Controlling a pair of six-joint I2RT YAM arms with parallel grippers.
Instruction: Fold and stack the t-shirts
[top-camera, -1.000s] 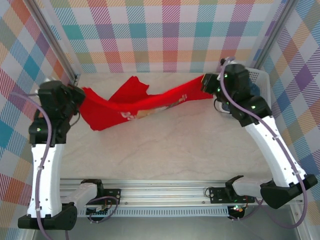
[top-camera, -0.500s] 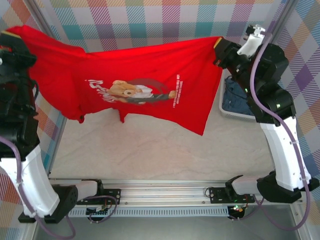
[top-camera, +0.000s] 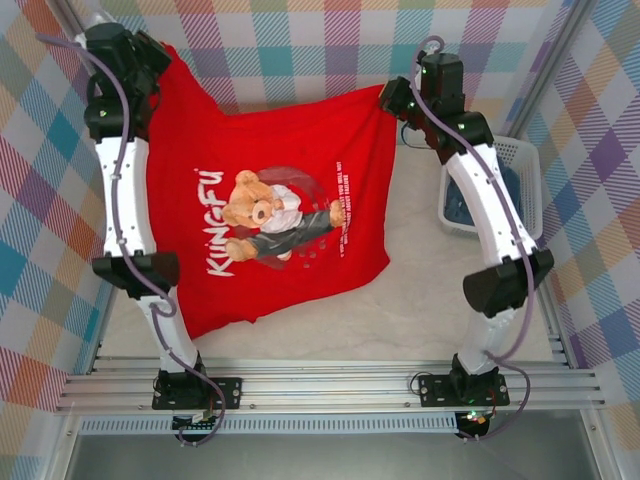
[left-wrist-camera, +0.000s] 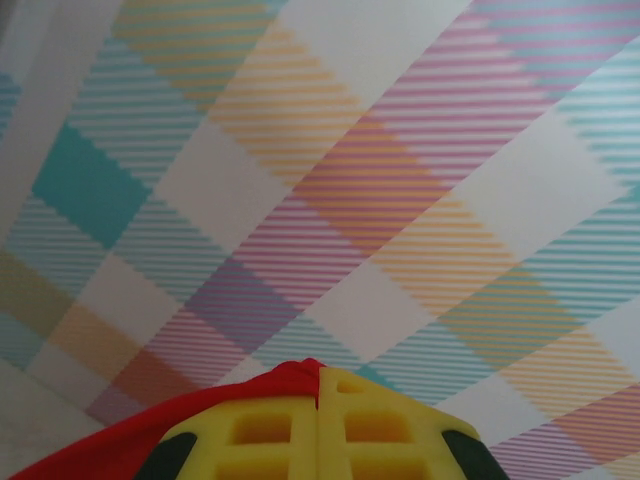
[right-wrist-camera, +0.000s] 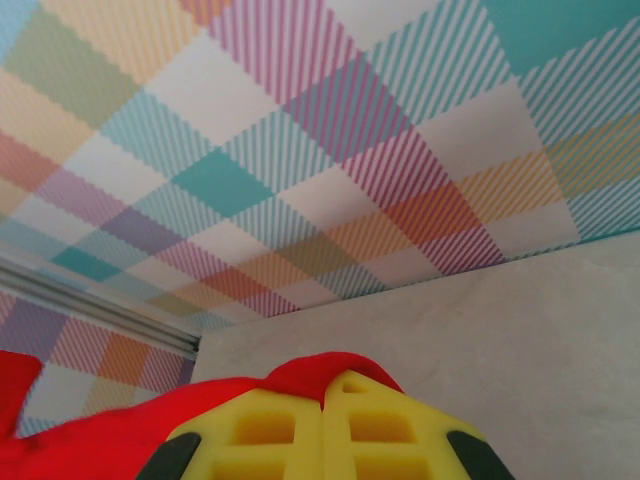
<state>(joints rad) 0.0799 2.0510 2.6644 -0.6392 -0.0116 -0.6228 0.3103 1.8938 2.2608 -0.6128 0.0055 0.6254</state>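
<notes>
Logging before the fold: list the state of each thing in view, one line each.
red t-shirt: spread open, held up between both grippers, bear print showing.
left gripper: shut on one shirt corner.
right gripper: shut on the other corner.
blue-grey t-shirt: lying in the basket.
basket: upright at the table's right side.

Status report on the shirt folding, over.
Left gripper shut on red t-shirt; right gripper likewise. Shirt stretched out between them, bear print showing. Blue-grey t-shirt in white basket.
</notes>
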